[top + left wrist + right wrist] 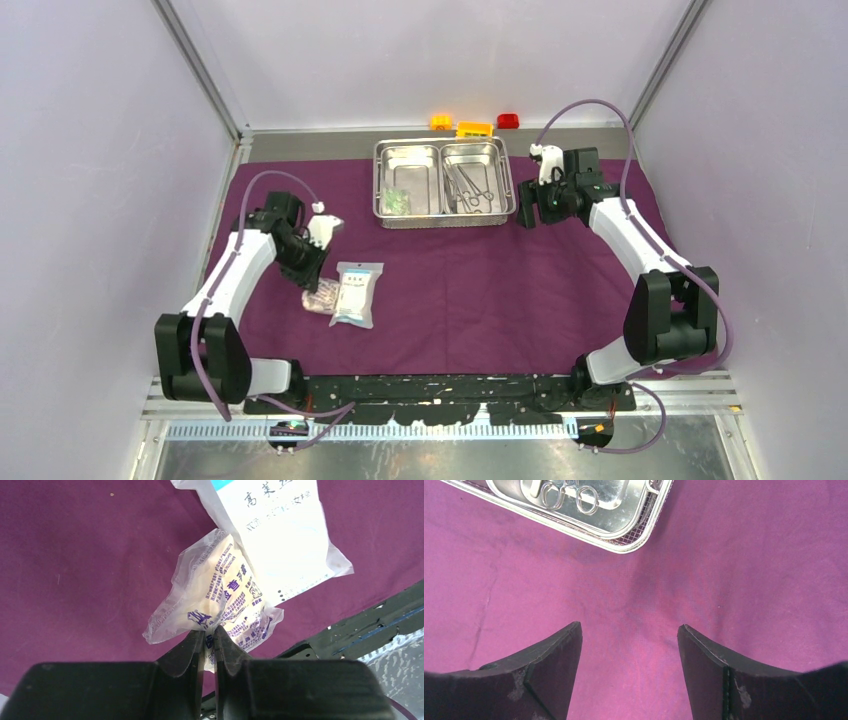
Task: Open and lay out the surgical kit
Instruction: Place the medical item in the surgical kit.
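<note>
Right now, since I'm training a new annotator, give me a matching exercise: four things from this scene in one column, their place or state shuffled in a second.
1. left pincer
2. right pincer
3. steel instruments
4. large white packet

A. lying on the cloth
B. in the right compartment of the tray
C. clamped on the small packet
D. open above bare cloth

Pairs: 1-C, 2-D, 3-B, 4-A

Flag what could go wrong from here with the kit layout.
1. The left gripper pinches only the edge of the small packet; it could slip free.
2. That packet overlaps the large packet, so moving it may drag both.
3. The open right gripper hangs close to the tray and could nudge it.
</note>
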